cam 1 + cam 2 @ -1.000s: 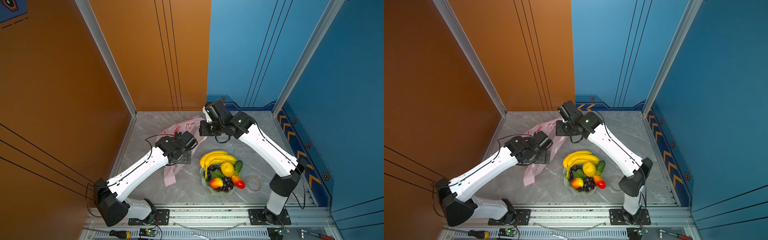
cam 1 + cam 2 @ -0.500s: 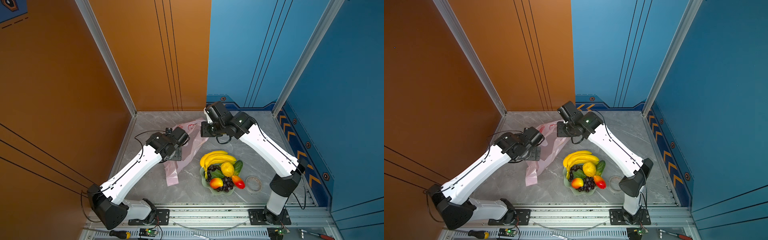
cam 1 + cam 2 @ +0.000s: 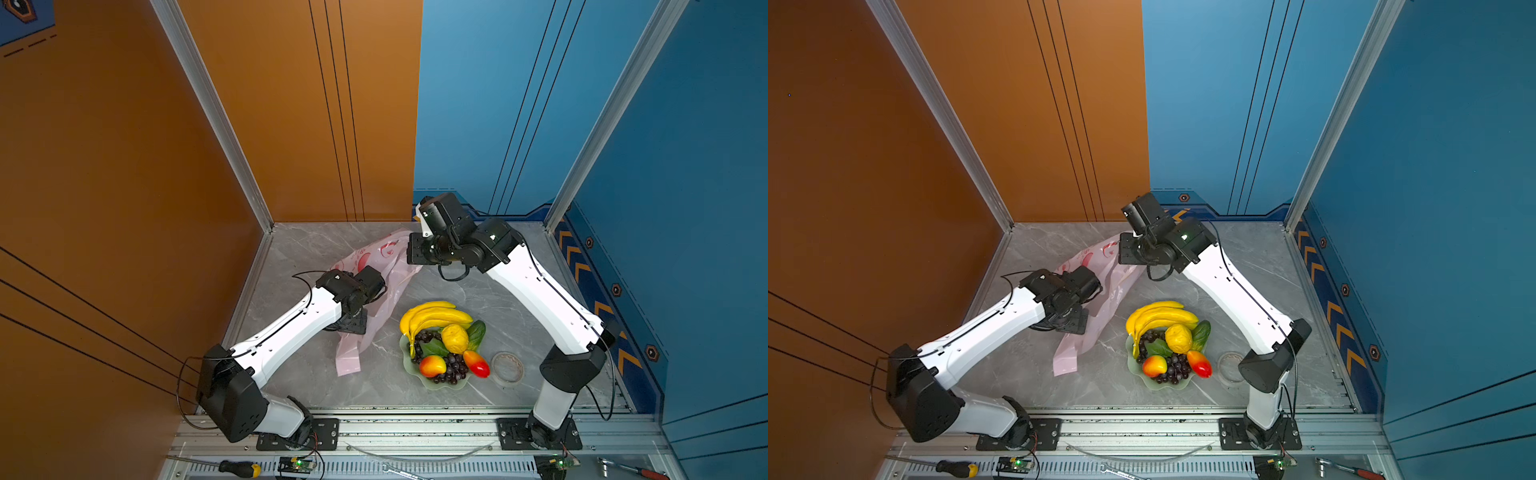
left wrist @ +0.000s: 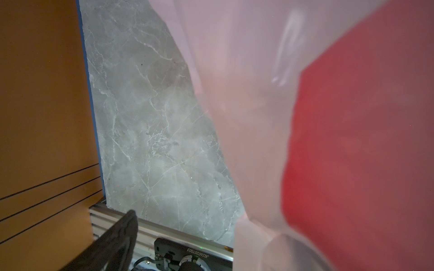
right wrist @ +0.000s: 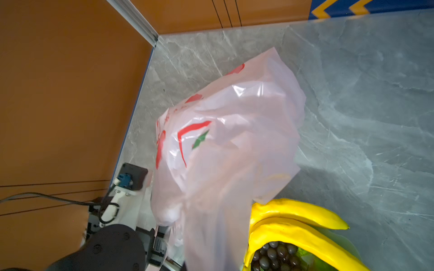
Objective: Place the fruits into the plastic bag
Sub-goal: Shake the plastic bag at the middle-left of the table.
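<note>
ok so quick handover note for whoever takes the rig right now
right tool: shut on the bag, lifting one edge off the table.
left tool: open against the hanging bag, seems to grip nothing.
fruits: piled on the plate, none bagged.
done: bag picked up.
left: open the bag's mouth, move every fruit in.

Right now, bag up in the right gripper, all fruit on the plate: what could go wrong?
1. The plastic bag drapes over the left wrist camera, so the open left gripper would close blind and may pinch both layers.
2. The right gripper seems to hold only one edge; thin film could slip.
3. The bag's loose end lies near the plate; pulling might topple the banana bunch.
</note>
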{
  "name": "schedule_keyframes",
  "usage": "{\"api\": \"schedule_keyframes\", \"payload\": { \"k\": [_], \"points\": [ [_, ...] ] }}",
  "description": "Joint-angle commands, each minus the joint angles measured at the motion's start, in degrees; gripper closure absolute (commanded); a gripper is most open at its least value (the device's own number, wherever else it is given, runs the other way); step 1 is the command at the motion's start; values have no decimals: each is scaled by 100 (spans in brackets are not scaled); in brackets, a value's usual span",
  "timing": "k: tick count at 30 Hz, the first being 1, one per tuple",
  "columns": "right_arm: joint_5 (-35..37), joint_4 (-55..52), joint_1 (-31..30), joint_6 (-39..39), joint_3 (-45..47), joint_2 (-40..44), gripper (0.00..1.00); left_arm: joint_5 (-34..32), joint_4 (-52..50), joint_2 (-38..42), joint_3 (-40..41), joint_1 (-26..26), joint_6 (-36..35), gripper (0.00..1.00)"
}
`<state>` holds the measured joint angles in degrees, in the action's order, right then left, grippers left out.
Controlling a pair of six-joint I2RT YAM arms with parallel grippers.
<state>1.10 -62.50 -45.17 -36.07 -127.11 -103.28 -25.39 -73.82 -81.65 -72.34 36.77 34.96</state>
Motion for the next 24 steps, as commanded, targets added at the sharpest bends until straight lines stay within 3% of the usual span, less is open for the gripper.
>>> {"api": "schedule_keyframes", "payload": {
  "k": [1, 2, 5, 9, 15, 24],
  "points": [
    [342, -262, 8, 12, -295, 29, 100, -253, -458, 196, -96, -60, -185, 15],
    [358, -263, 21, 26, -297, 10, 100, -359, -581, 231, -169, -97, -256, 23],
    [436, -288, 71, 92, -288, -33, 100, -525, -928, 305, -356, -261, -438, 31],
    [514, -324, 204, 215, -279, -60, 100, -561, -1214, 505, -457, -511, -555, 32],
    [589, -382, 264, 294, -279, -25, 100, -348, -1222, 858, -614, -1314, -1027, 37],
    [1140, -933, 377, 659, -288, -134, 100, -360, -1451, 774, -1373, -2091, -1665, 30]
  ]
}}
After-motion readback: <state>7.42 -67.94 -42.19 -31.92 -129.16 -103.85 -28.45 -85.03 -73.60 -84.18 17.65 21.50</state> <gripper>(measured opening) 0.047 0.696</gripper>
